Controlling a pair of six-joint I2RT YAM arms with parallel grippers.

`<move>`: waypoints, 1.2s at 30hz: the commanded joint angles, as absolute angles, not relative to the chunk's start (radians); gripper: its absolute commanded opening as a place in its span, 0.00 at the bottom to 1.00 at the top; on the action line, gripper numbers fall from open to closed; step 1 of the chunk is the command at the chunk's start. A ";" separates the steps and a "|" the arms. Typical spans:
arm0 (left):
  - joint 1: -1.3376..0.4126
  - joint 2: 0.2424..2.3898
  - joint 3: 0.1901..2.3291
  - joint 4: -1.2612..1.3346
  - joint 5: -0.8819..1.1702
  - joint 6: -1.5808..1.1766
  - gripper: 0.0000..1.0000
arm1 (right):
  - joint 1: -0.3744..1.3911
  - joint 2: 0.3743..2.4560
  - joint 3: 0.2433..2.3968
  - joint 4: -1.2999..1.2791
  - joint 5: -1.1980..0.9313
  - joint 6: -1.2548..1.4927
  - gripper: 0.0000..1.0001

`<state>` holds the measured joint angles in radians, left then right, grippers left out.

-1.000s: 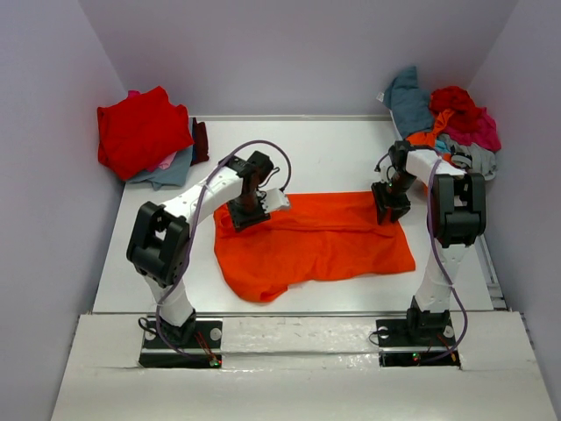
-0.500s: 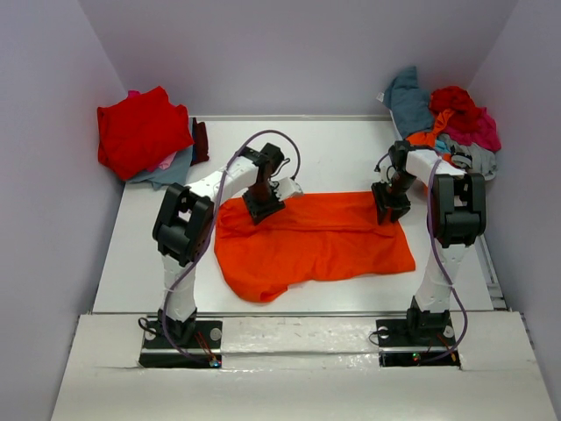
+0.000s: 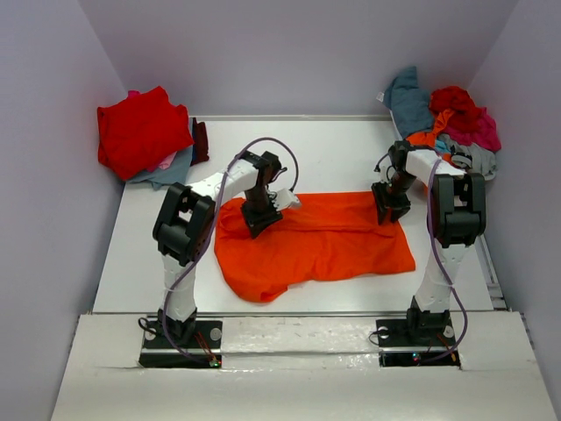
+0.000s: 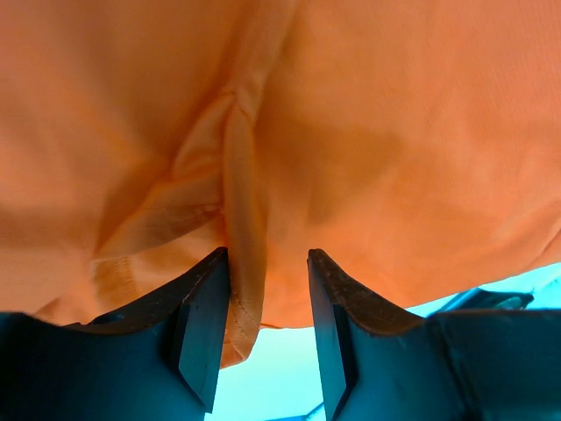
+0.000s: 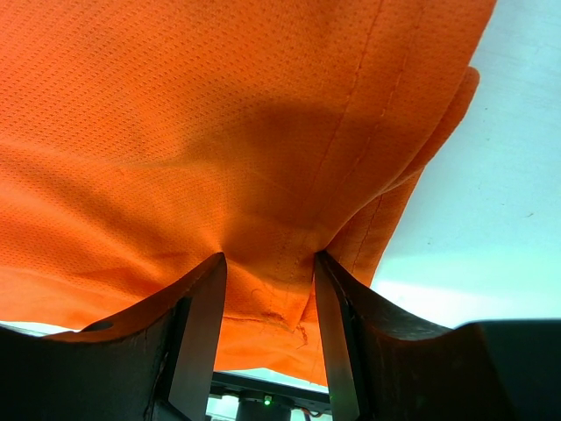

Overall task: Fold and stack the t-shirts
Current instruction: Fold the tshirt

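A bright orange t-shirt [image 3: 324, 241] lies spread across the middle of the table. My left gripper [image 3: 261, 219] stands down on its upper left part. In the left wrist view that gripper [image 4: 267, 259] is open, and a hemmed fold of the orange t-shirt [image 4: 241, 219] hangs against the left finger with bare table showing in the gap. My right gripper [image 3: 390, 210] stands on the shirt's upper right corner. Seen from the right wrist, this gripper [image 5: 269, 259] is open, with the orange t-shirt [image 5: 263, 175] sagging between its fingers.
A folded red t-shirt [image 3: 140, 132] tops a small stack, with a grey one [image 3: 171, 171] under it, at the back left. A loose heap of t-shirts [image 3: 451, 118] in teal, red, magenta and grey sits at the back right. Walls close in on both sides.
My left arm swung its elbow inward and the left gripper shifted right along the shirt's upper left edge, its jaws widening a little. The right arm has stayed put.
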<state>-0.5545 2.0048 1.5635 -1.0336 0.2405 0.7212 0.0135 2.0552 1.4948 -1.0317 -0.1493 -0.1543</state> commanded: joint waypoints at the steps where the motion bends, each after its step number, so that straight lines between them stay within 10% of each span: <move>1: -0.551 1.925 1.526 -1.112 0.276 0.752 0.51 | 0.015 2.083 1.459 -0.980 -0.126 -0.183 0.51; 36: -0.718 1.770 1.449 -1.005 0.100 0.680 0.50 | 0.015 2.043 1.419 -0.979 -0.115 -0.184 0.49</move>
<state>-0.7380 1.8225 1.3731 -1.0565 0.1406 0.7231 0.0139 2.0304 1.4578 -1.0138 -0.1379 -0.1612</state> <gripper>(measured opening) 0.503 0.493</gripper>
